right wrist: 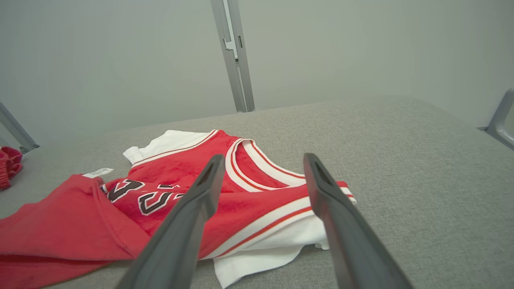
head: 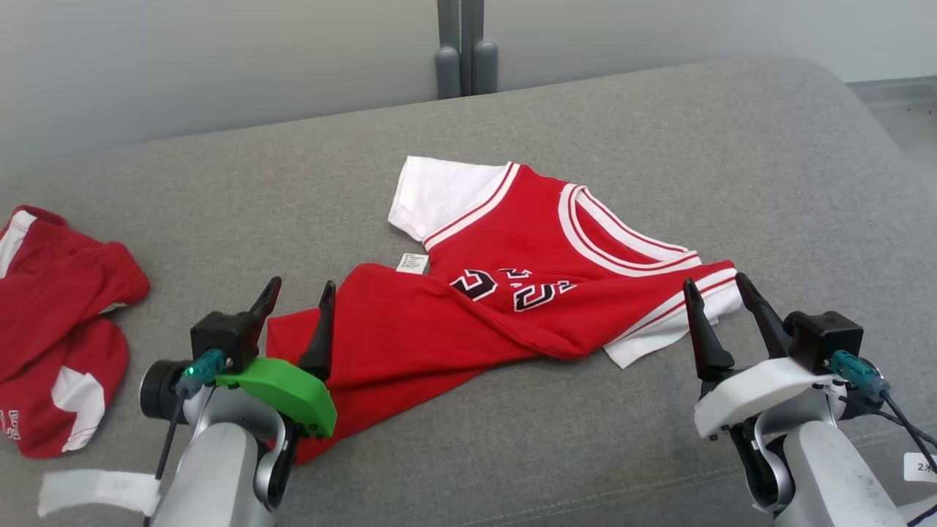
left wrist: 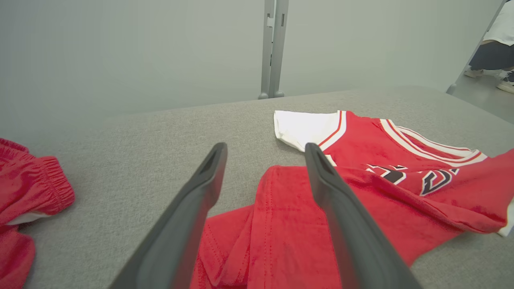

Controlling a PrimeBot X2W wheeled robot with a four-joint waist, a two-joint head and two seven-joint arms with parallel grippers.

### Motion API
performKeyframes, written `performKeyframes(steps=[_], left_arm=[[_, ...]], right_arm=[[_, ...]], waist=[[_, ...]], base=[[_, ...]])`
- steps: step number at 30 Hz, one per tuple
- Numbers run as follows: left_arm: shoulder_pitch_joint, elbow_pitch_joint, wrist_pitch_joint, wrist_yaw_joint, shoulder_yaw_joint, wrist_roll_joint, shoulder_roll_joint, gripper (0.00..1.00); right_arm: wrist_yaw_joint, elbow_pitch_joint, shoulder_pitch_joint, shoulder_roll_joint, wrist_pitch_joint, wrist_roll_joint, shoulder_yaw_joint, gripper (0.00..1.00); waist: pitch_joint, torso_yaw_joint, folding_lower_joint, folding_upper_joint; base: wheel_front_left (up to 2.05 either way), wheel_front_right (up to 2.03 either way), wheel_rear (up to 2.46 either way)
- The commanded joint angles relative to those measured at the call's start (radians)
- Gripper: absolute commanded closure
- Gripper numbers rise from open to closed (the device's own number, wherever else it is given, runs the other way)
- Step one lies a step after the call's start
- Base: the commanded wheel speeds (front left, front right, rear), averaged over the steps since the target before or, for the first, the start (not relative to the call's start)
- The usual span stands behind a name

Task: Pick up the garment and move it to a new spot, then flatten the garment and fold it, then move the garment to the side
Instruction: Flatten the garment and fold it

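Observation:
The garment (head: 512, 293) is a red jersey with white sleeves, white-striped trim and black lettering, lying crumpled on the grey cushion. Its lower part is folded up over the chest. My left gripper (head: 300, 293) stands open at the garment's near left hem, with nothing between its fingers. My right gripper (head: 721, 289) is open too, just off the near white sleeve. In the left wrist view the red hem (left wrist: 281, 224) lies between and below my fingers (left wrist: 192, 212). In the right wrist view the white sleeve (right wrist: 265, 253) lies under my open fingers (right wrist: 341, 224).
A second red and white garment (head: 51, 329) lies bunched at the cushion's left edge. A white strip (head: 95, 489) sits near the front left. A grey post (head: 461, 47) rises behind the cushion (head: 659, 139). A person's legs (left wrist: 492, 60) show far off in the left wrist view.

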Motion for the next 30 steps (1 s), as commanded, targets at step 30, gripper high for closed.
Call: performKeyframes(steps=[30], left_arm=[[-0.43,0.563,0.207,-0.007,-0.271,-0.284,0.08,0.0]], right_arm=[[0.0,0.032,-0.071,0.012,-0.015,0.014,0.025,0.0]], waist=[[0.132,-0.142,-0.0001,0.0]], base=[[0.0,0.0,0.0]])
